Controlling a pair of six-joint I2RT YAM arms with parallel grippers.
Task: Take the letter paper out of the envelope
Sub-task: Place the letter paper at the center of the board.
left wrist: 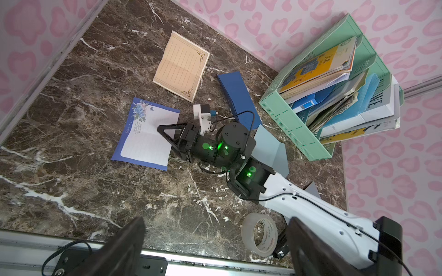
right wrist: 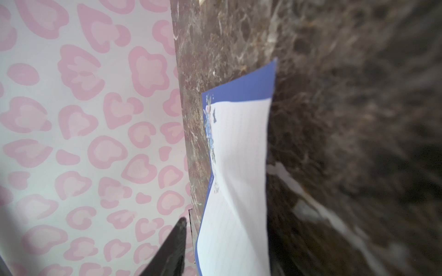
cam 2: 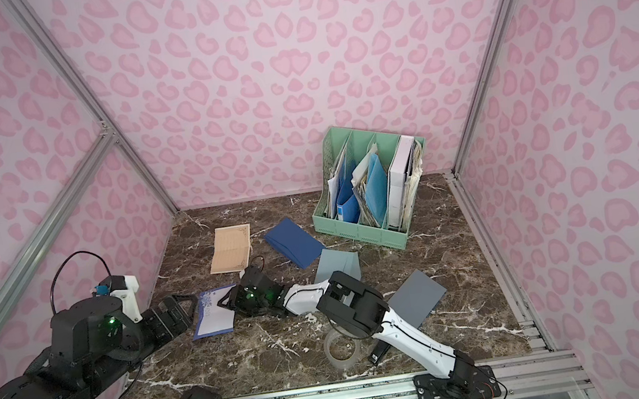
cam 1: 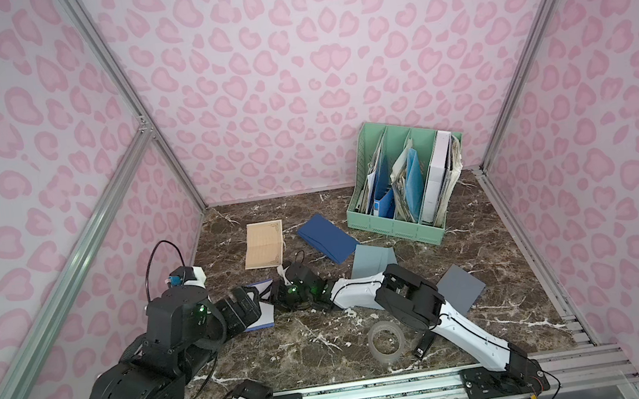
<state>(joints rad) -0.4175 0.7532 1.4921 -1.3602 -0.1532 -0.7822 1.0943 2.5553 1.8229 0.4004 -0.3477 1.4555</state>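
1. Nearest you, a tape roll [cam 1: 389, 358] lies flat on the bench [cam 1: 308, 349]. A small black item [cam 1: 423, 347] sits just beside it, partly under your right arm.
2. Left hand [left wrist: 215, 253]: the fingers are spread wide, with nothing between them in the left wrist view. In both top views it shows just beside the letter's left edge. It is held high, clear of the letter.
3. Letter [cam 2: 214, 317]: a lined sheet with a blue border and a flower print in one corner. It lies unfolded on the bench, out of any envelope, between your two hands. A slight curl shows in the right wrist view.
4. Right hand [left wrist: 165, 135]: it is low over the letter's right edge, with the fingers parted. In the right wrist view one finger [right wrist: 172, 248] stands clear of the sheet. No pinch shows.
5. A grey card [cam 1: 461, 286] lies flat to the right of your right arm, partly under it.
6. A grey envelope [cam 1: 372, 260] sits just behind your right wrist, with one side raised off the bench.
7. A blue envelope [cam 1: 327, 237] lies flat further back, just beside the grey one. You cannot tell which envelope held the letter.
8. A beige sheet [cam 1: 264, 243], lined and creased across the middle, lies flat to the left of the blue envelope, apart from it.
9. Farthest back on the right, a green rack [cam 1: 397, 229] is packed with folders and papers.
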